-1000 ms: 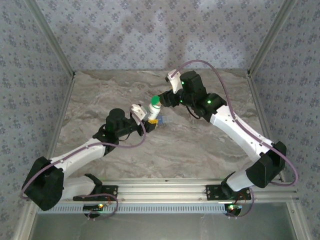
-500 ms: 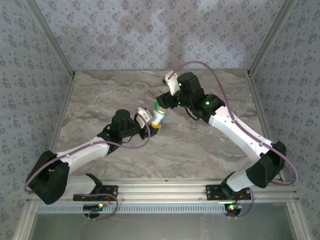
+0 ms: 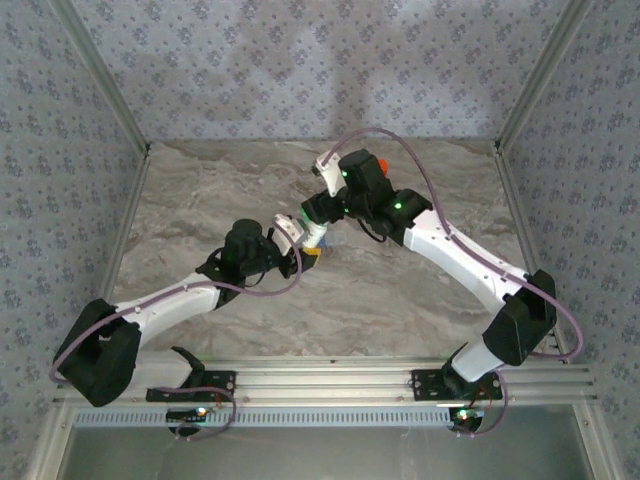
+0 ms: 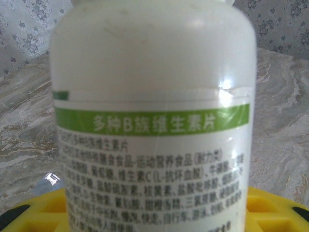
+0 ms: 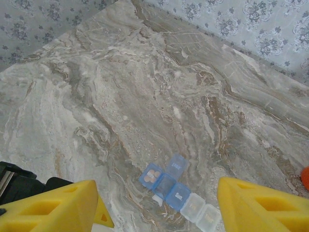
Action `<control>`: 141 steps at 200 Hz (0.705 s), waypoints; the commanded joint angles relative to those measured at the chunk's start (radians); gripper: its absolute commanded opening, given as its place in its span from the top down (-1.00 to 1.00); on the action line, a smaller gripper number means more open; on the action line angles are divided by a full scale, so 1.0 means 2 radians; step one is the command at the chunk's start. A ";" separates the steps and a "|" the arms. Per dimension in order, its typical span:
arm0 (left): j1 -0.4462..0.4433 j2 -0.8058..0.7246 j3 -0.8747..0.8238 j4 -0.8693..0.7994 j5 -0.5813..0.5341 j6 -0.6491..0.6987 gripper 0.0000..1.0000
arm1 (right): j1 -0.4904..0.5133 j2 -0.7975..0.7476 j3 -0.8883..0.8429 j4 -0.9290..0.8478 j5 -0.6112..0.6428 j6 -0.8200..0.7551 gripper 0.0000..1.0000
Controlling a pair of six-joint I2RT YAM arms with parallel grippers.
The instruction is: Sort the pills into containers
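Note:
A white bottle (image 4: 154, 96) with a green label band stands upright close in front of the left wrist camera. My left gripper (image 4: 154, 215) is shut on its lower body, with a yellow finger showing on each side. From above, the bottle (image 3: 315, 234) sits mid-table with my left gripper (image 3: 303, 245) on it, and my right gripper (image 3: 316, 210) hangs over its top, hiding most of the cap. My right gripper (image 5: 166, 205) is open with nothing between its fingers. Below it lies the pill box (image 5: 179, 191), the containers. One blue lid is raised, and brown pills (image 5: 153, 175) lie in the end compartment.
An orange bottle (image 3: 381, 162) stands behind the right arm, and its edge shows in the right wrist view (image 5: 305, 178). The marble table (image 3: 200, 200) is bare on the left and in front. Patterned walls close the back and sides.
The left arm lowered the white bottle a little, then held still. The right gripper moved left over the bottle's top, and the green cap went mostly out of sight.

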 commanded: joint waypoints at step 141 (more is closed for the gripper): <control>0.001 -0.012 -0.042 0.017 -0.108 -0.089 1.00 | -0.138 -0.043 -0.161 0.113 -0.096 0.063 -0.32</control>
